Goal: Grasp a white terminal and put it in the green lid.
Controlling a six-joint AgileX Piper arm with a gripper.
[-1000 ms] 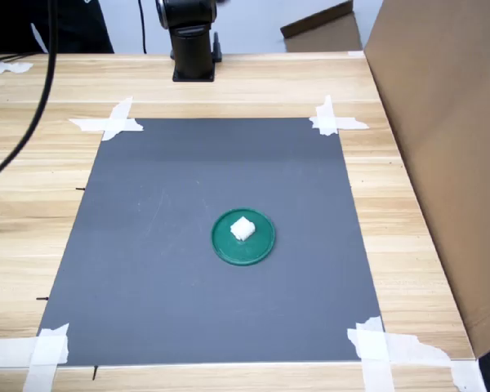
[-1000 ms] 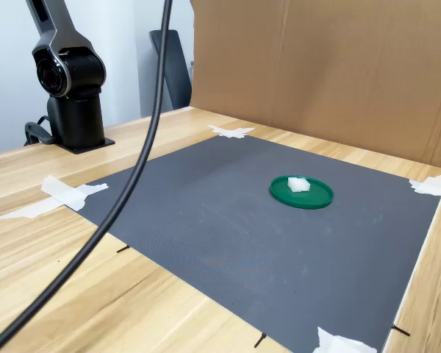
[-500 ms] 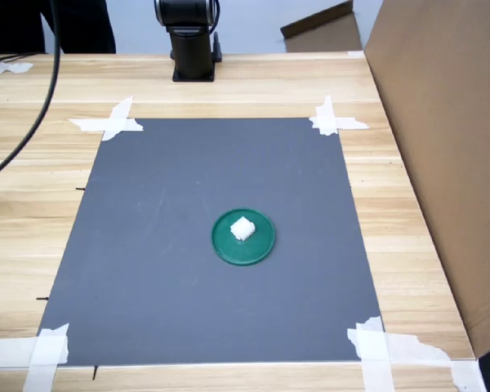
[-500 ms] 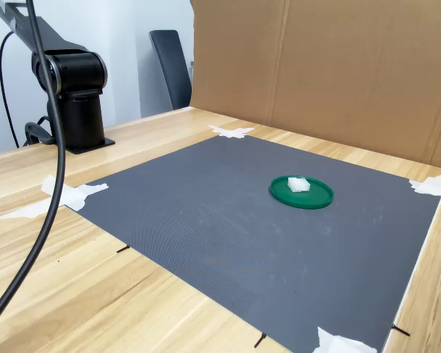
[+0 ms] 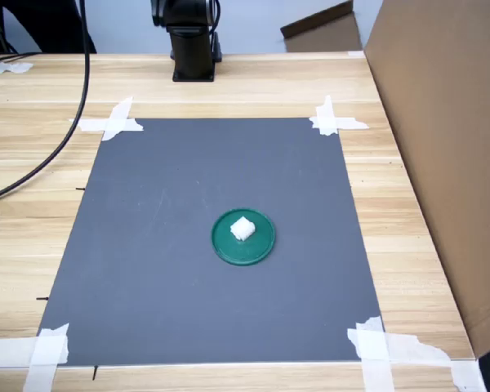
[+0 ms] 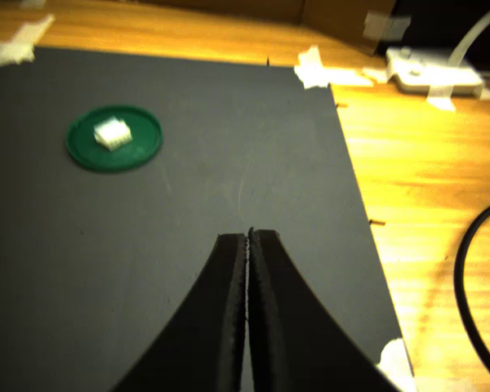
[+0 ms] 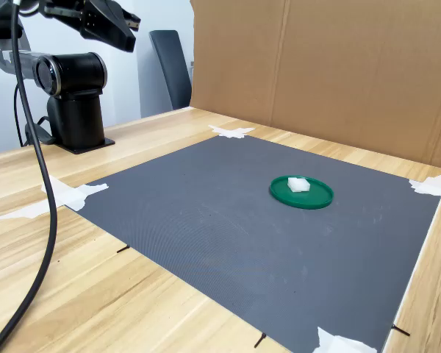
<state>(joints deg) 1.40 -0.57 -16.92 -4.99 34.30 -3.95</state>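
In the first exterior view you see the white terminal point(image 5: 243, 229) lying inside the green lid point(image 5: 260, 247) on the grey mat point(image 5: 147, 245). In the wrist view your gripper point(image 6: 248, 239) has its jaws pressed together, holding nothing. In the second exterior view it hangs high, well apart from the lid.

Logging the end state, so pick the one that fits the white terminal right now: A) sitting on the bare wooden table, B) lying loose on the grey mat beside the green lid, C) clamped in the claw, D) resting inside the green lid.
D: in both exterior views the white terminal sits within the rim of the green lid, while the claw is closed, empty, and well away from it.
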